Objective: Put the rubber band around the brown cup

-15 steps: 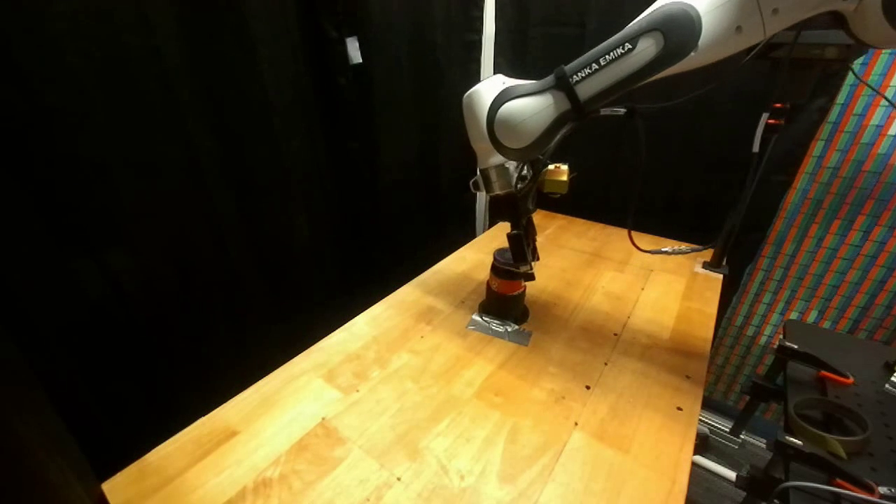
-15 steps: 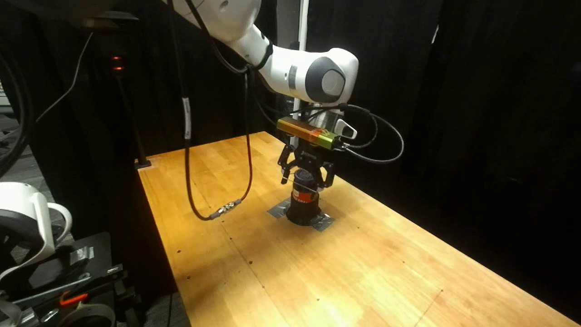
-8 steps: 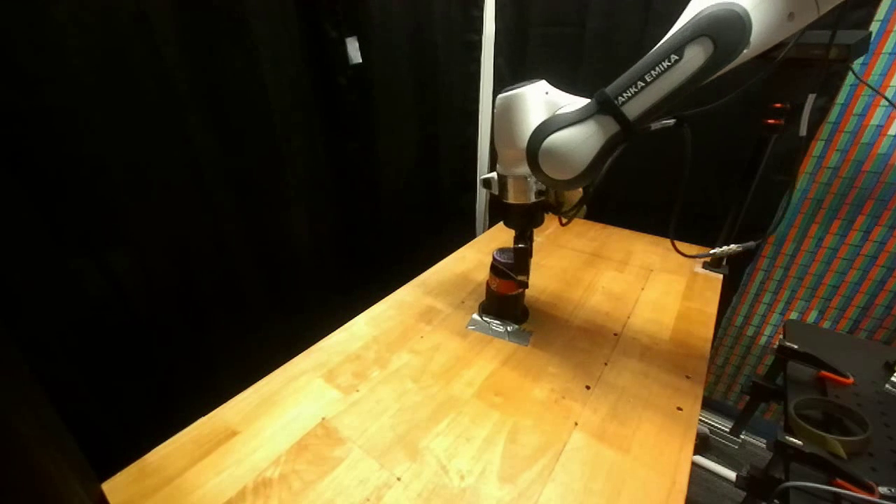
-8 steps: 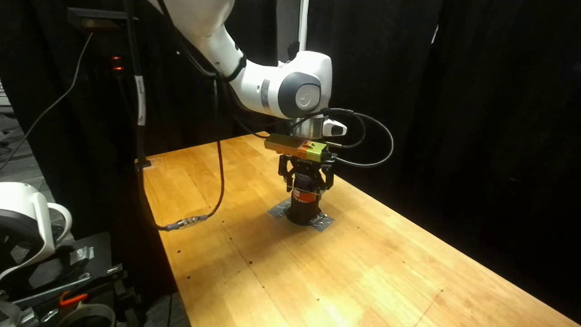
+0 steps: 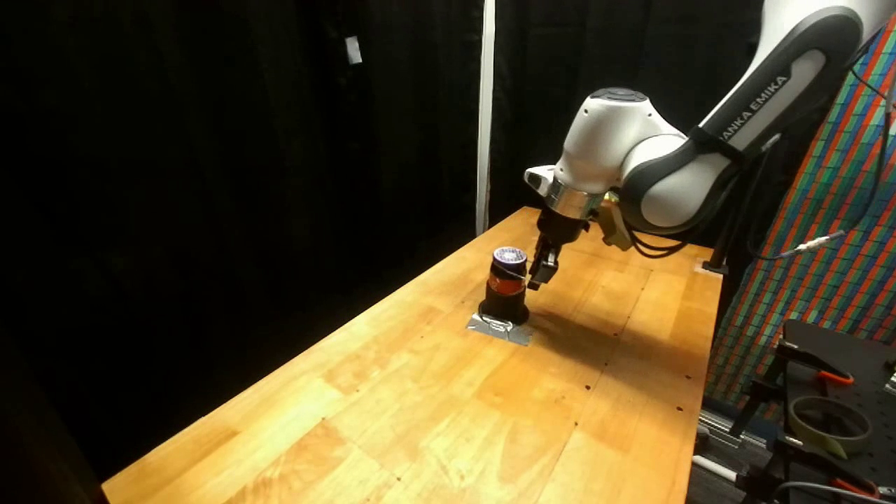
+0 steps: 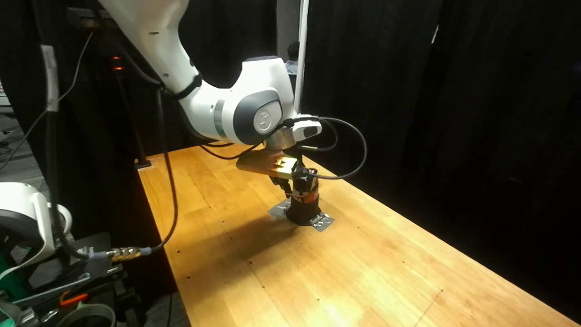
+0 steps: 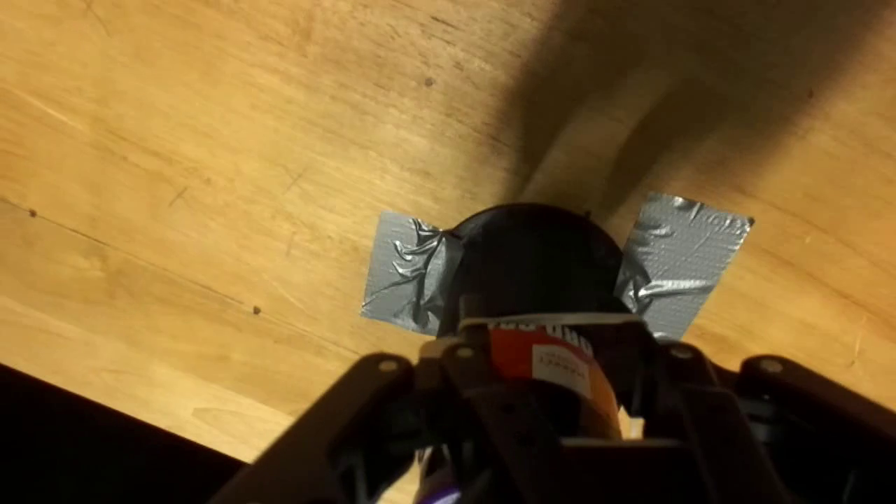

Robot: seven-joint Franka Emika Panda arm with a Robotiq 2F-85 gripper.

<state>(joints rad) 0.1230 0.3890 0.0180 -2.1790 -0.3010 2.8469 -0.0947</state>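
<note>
The brown cup point(image 5: 505, 308) stands upright on the table, dark with an orange-red stripe. In the wrist view its striped label point(image 7: 521, 357) shows between the fingers. Tilted and low, my gripper point(image 5: 537, 280) is beside the cup's upper part. Its jaws are part-way apart, with the pale rubber band point(image 7: 549, 319) stretched from one fingertip to the other across the cup's side. A thin pale line of the rubber band point(image 5: 509, 271) also crosses the cup above the stripe in an exterior view. The arm partly covers the cup point(image 6: 303, 211) in an exterior view.
Silver tape point(image 7: 406, 273) fixes the cup's base to the wooden table point(image 5: 420, 413). A thick cable point(image 6: 168, 195) hangs from the arm beside the table edge. A dark curtain point(image 5: 245, 175) backs the table. A cart point(image 5: 826, 364) with a tape roll stands alongside.
My gripper has come down from astride the cup's top and drawn off to its side, tilting. The jaws have narrowed. The cup's top now shows uncovered; the cup has not moved.
</note>
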